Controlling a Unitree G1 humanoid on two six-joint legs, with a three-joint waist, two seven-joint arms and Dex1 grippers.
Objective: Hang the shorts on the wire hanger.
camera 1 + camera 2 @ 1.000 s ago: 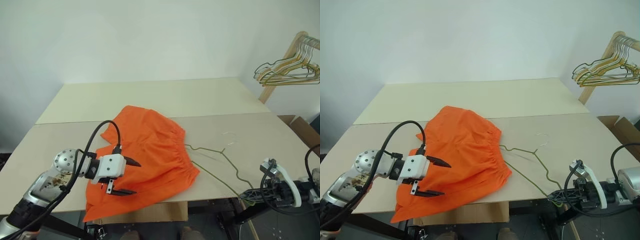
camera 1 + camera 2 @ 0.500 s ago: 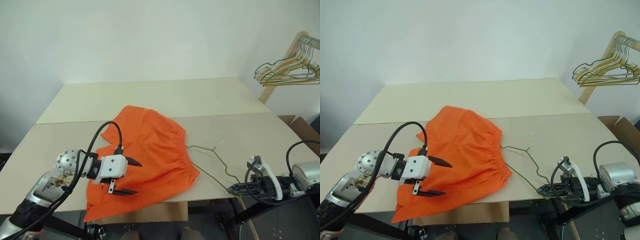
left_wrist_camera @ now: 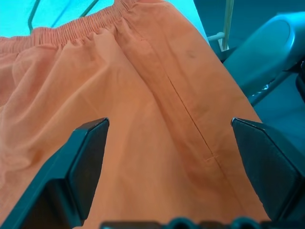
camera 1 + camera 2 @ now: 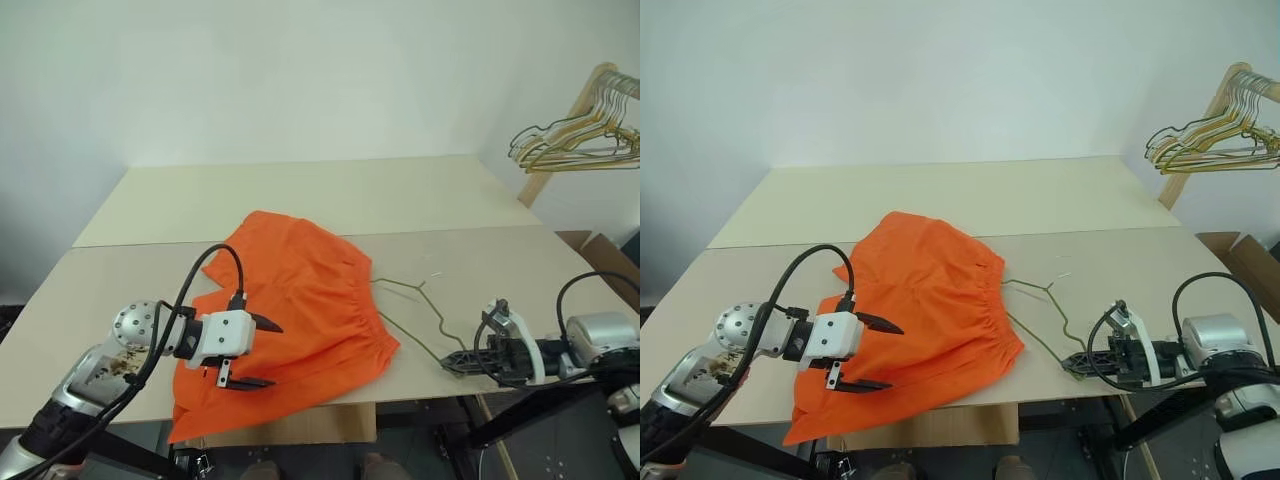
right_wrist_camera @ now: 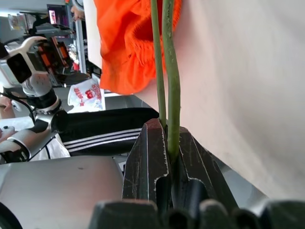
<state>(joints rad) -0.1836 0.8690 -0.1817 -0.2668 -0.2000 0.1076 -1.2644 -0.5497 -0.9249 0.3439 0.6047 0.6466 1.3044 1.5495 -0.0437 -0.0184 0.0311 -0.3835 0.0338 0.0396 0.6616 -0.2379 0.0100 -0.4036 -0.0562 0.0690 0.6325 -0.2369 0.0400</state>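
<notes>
The orange shorts lie spread on the table, their gathered waistband toward the right. Over their near left part hovers my left gripper, open, with the cloth showing between its two black fingers. To the right of the waistband lies the thin olive wire hanger, its far end inside the waistband. My right gripper is shut on the hanger's near corner by the table's front edge. In the right wrist view the wire runs out from the closed jaws toward the shorts.
A wooden rack at the back right carries several wire hangers. A cardboard box stands beside the table's right edge. Bare tabletop stretches behind the shorts and to the right of them.
My right gripper has moved left and onto the table's front edge, pushing the hanger deeper into the shorts' waistband. The left gripper has stayed where it was.
</notes>
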